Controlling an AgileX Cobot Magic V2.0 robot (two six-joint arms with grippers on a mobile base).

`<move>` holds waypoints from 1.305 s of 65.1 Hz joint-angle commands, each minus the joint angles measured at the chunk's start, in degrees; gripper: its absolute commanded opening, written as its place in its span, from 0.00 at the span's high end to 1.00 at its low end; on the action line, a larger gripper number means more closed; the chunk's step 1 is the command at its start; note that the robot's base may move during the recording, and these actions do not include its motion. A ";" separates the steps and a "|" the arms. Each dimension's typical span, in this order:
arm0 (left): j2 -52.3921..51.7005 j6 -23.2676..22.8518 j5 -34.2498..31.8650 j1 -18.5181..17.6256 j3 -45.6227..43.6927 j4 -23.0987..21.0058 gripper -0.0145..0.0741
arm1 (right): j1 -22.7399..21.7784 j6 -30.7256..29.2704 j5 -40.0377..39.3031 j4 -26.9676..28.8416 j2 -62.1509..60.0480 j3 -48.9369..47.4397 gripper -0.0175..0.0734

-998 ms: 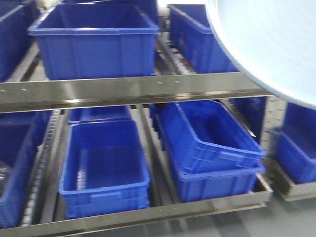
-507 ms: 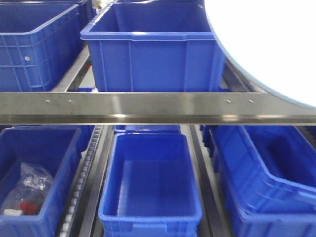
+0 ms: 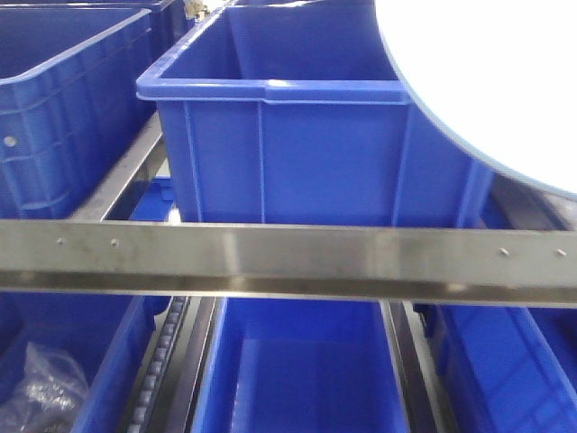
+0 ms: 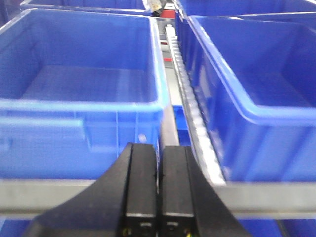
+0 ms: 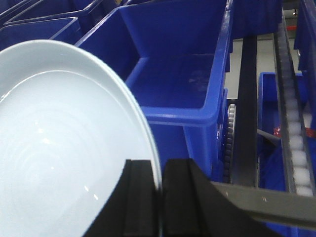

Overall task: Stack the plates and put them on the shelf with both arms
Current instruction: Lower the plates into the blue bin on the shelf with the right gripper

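Note:
A pale blue-white plate (image 5: 64,143) fills the left of the right wrist view, held on edge, with my right gripper (image 5: 160,197) shut on its rim. In the front view the same plate (image 3: 505,81) covers the upper right corner, in front of a blue crate. I can see only one plate surface; whether another lies against it I cannot tell. My left gripper (image 4: 159,182) is shut with nothing between its fingers, level with the shelf's steel front rail (image 4: 39,195). The shelf rail (image 3: 270,262) crosses the front view horizontally.
Deep blue plastic crates fill the racking: a large one (image 3: 288,144) behind the rail, another (image 3: 63,108) at left, one (image 3: 297,379) below. A crate at lower left holds a plastic bag (image 3: 45,397). Roller tracks (image 4: 190,98) run between crates.
The front view has moved closer and upward: the rail sits lower in frame and the upper crate looks larger. The plate stays in the upper right corner.

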 commanded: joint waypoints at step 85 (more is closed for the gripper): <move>0.46 0.02 -4.44 -0.06 -2.05 -0.46 0.74 | -0.20 0.02 -5.73 0.06 0.11 -1.69 0.75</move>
